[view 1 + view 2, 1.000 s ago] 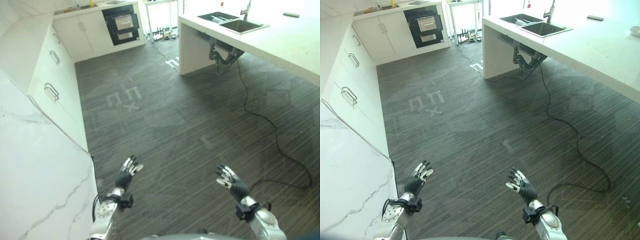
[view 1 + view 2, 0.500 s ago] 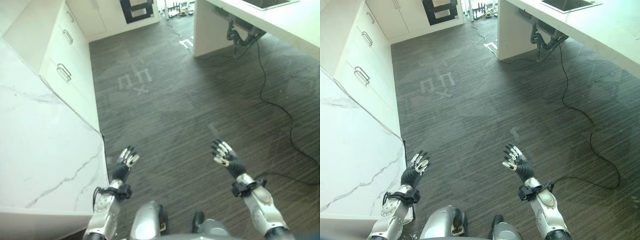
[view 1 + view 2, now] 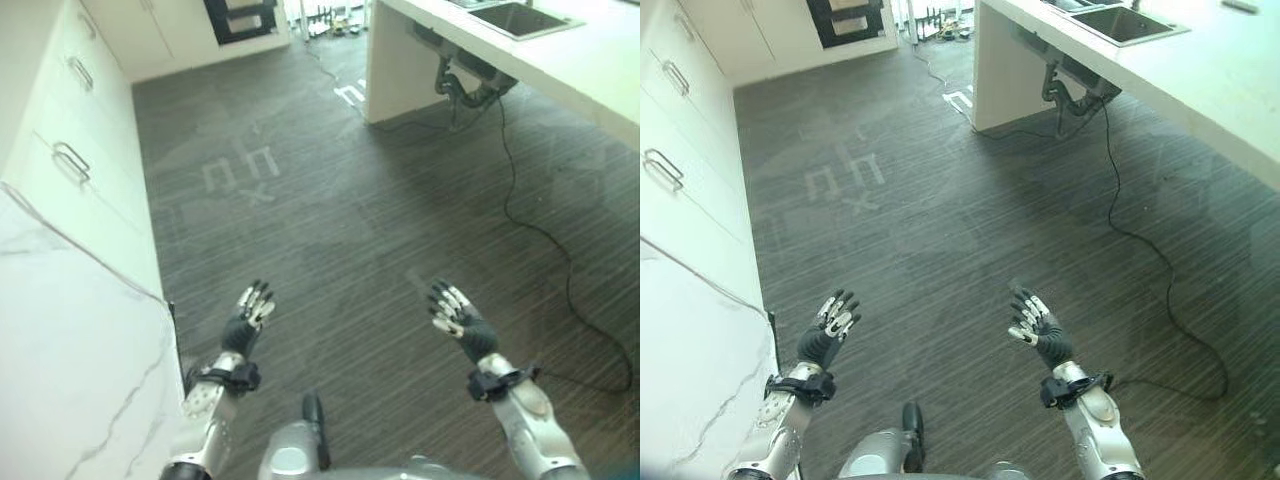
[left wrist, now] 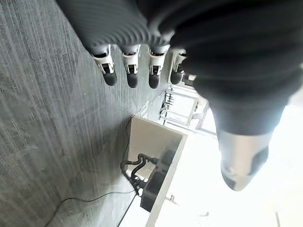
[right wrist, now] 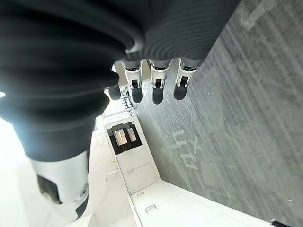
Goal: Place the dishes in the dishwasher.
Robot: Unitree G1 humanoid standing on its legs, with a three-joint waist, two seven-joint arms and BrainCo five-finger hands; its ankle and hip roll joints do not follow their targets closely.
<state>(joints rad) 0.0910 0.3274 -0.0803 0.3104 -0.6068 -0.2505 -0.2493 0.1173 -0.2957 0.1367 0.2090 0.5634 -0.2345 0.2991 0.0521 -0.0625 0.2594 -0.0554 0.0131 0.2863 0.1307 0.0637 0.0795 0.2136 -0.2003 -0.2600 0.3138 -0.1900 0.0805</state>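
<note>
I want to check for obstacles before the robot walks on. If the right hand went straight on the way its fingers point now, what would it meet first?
The right hand is open, held over bare floor. Nothing stands close ahead; far off lie the cabinets and the black oven, though depth is unclear.

White drawers [image 3: 60, 150] face an island counter [image 3: 560, 60] with a sink [image 3: 520, 18]

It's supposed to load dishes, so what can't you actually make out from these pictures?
- Dishes: none can be picked out; the sink on the island counter is cut by the top edge, its contents too small to tell.
- Dishwasher: unclear which far dark appliance it is, also cropped.
- Both open hands, left hand and right hand, hold nothing.
</note>
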